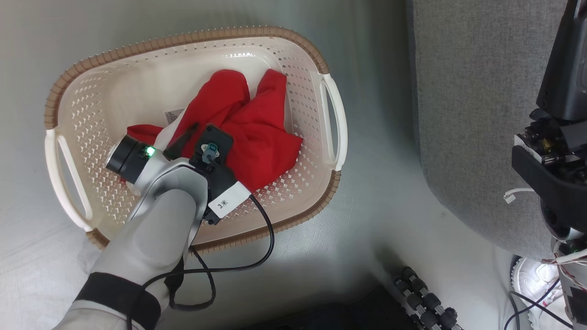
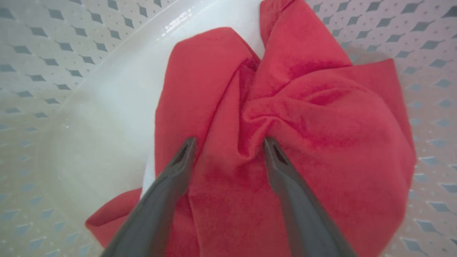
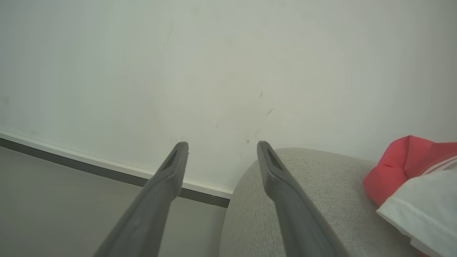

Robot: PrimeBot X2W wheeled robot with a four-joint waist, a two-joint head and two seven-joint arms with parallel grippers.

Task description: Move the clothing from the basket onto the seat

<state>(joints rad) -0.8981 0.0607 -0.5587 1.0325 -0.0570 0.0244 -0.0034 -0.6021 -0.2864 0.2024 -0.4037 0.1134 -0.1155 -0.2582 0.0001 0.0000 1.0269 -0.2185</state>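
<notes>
Red clothing (image 1: 254, 126) lies crumpled in the cream basket (image 1: 192, 34) with the brown rim, on the floor. My left arm (image 1: 156, 215) reaches down into the basket. My left gripper (image 2: 229, 142) is open, both fingertips resting on the red clothing (image 2: 303, 117) with a raised fold between them. The grey seat (image 1: 477, 114) stands to the basket's right, and my right arm (image 1: 557, 151) hangs over it. My right gripper (image 3: 221, 145) is open and empty above the seat's corner (image 3: 321, 192). A red and white garment (image 3: 417, 171) lies on the seat.
A black cable (image 1: 257, 256) loops from the left wrist over the basket's near rim. A black roller track (image 1: 426, 302) and a white shoe (image 1: 532, 279) are on the floor at the bottom right. A wall with a baseboard (image 3: 107, 167) stands beyond the seat.
</notes>
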